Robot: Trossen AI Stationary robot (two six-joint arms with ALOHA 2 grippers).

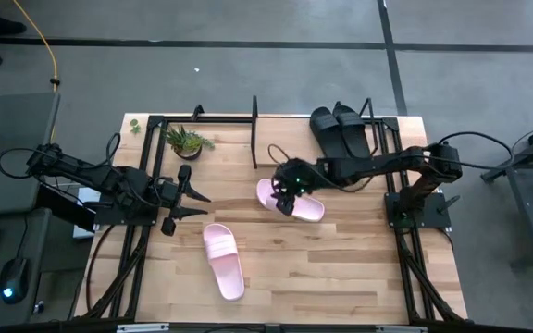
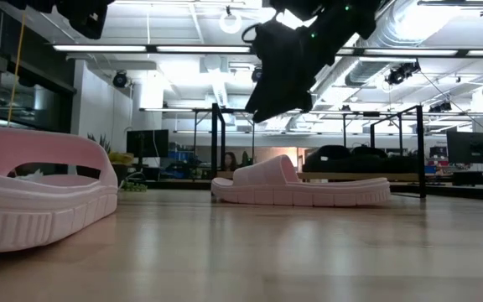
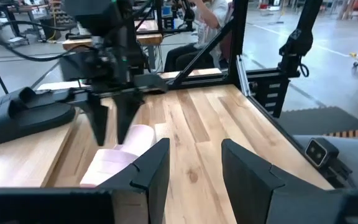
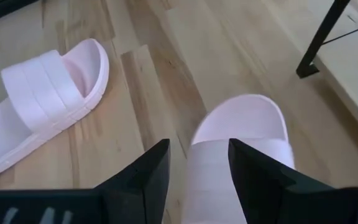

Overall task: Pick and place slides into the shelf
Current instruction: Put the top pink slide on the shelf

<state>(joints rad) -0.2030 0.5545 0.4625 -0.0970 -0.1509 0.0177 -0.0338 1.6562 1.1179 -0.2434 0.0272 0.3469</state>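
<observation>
Nearest the wooden worktop's [image 1: 340, 268] front edge lies one pale pink foam slide sandal [image 1: 223, 260], free. Mid-table, the right gripper [image 1: 286, 197] hovers with fingers parted over the second pale pink slide [image 1: 301, 204], gripping nothing. Likely light, squashy and not slippery, it should lift best by pinching its wide strap. Left gripper [image 1: 195, 203] waits released toward the left edge. Two matte black slides [image 1: 338, 129] already sit on the black-rod shelf [image 1: 266, 118] at the back edge.
</observation>
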